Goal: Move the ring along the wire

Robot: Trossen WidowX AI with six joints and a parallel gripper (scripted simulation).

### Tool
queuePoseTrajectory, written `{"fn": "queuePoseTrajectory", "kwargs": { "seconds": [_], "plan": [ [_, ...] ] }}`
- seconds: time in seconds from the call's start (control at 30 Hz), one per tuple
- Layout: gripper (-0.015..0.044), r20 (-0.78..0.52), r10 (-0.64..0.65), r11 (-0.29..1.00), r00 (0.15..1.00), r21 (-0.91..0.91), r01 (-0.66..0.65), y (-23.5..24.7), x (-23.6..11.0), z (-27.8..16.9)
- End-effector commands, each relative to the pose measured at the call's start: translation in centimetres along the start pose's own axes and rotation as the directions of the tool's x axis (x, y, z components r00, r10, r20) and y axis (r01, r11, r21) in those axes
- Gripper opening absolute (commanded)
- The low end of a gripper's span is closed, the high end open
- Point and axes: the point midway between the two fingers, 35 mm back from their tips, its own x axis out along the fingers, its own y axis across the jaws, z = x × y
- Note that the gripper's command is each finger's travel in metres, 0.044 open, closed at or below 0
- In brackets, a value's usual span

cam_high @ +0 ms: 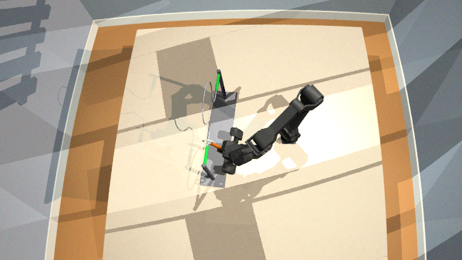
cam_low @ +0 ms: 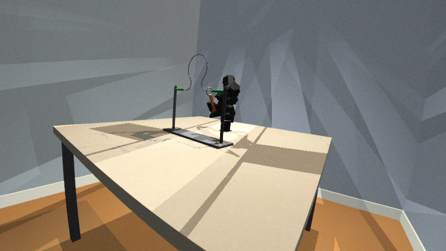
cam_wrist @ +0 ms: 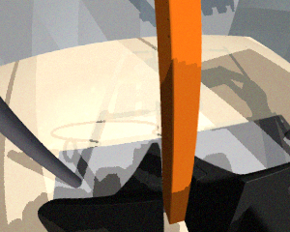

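Observation:
The ring (cam_high: 204, 140) (cam_low: 209, 87) is around the wire at the inner end of the near green part (cam_high: 206, 154) (cam_low: 218, 90), where grey wire (cam_high: 203, 103) (cam_low: 189, 67) begins. Whether it touches the wire is too small to tell. My gripper (cam_high: 221, 148) (cam_low: 213, 110) (cam_wrist: 159, 148) is shut on the orange handle (cam_high: 215, 145) (cam_low: 212, 101) (cam_wrist: 184, 106), which slants down from the ring. The ring is out of the wrist view. The other green part (cam_high: 217, 81) (cam_low: 179, 89) is at the far post (cam_high: 222, 85) (cam_low: 174, 108).
The near post (cam_high: 208, 173) (cam_low: 223, 117) (cam_wrist: 34, 140) stands beside my gripper, on the dark base plate (cam_high: 218, 183) (cam_low: 197, 137). The grey wire rises in a tall loop between the posts. The arm reaches in from the side of the base plate.

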Motion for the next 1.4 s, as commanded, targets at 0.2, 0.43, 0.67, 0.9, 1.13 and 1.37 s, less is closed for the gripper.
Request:
{"fn": "queuePoseTrajectory", "kwargs": {
  "seconds": [0.2,0.43,0.67,0.9,1.13,1.37],
  "plan": [
    [-0.0150,0.012,0.001,1.000,1.000,0.012,-0.001,1.1,-0.1,0.3],
    [-0.0150,0.016,0.001,1.000,1.000,0.012,-0.001,1.8,-0.2,0.2],
    [-0.0150,0.019,0.000,1.000,1.000,0.012,0.000,2.5,-0.3,0.2],
    [-0.0150,0.022,-0.001,1.000,1.000,0.013,0.001,3.2,-0.4,0.2],
    [-0.0150,0.025,-0.002,1.000,1.000,0.013,0.002,3.9,-0.4,0.2],
    [-0.0150,0.026,-0.002,1.000,1.000,0.013,0.002,4.1,-0.3,-0.1]
  ]
}}
